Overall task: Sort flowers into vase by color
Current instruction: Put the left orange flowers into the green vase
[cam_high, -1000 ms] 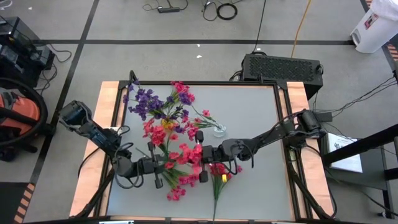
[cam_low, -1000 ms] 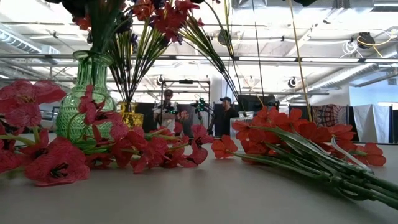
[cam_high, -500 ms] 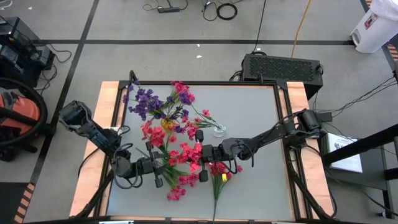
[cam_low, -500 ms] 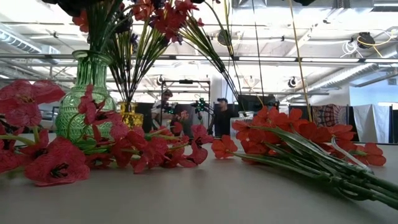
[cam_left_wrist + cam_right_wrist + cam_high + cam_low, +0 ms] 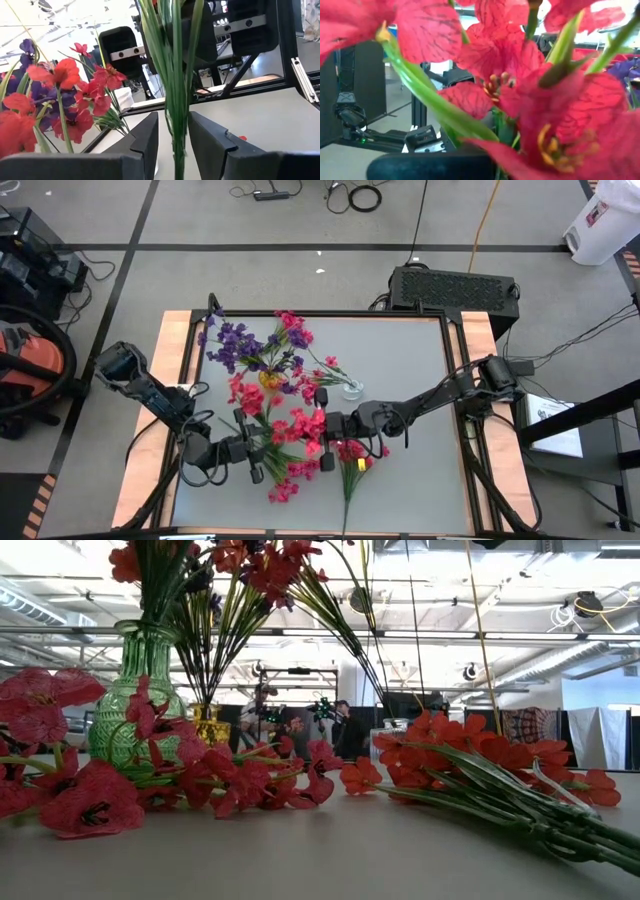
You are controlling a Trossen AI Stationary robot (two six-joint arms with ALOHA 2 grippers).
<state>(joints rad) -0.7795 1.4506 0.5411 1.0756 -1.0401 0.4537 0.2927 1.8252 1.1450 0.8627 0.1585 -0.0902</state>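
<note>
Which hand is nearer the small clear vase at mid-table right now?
The right. The right hand sits just below-left of the clear vase in the high view; the left hand is farther off, down by the red flowers.

Both arms are showing as dark, jointed links with black cables looping beside them. The left tool (image 5: 172,142) is showing two matte black, blocky fingers (image 5: 150,137).

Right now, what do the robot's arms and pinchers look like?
Both arms are dark, nearly black, built from jointed tube-like links with chunky rounded joints. The left arm has a blocky grey-blue housing near its base and dark cables looping beside it. The right arm is slim, ending in a boxy wrist. The left gripper has two flat, dark, wedge-shaped fingers.
</note>
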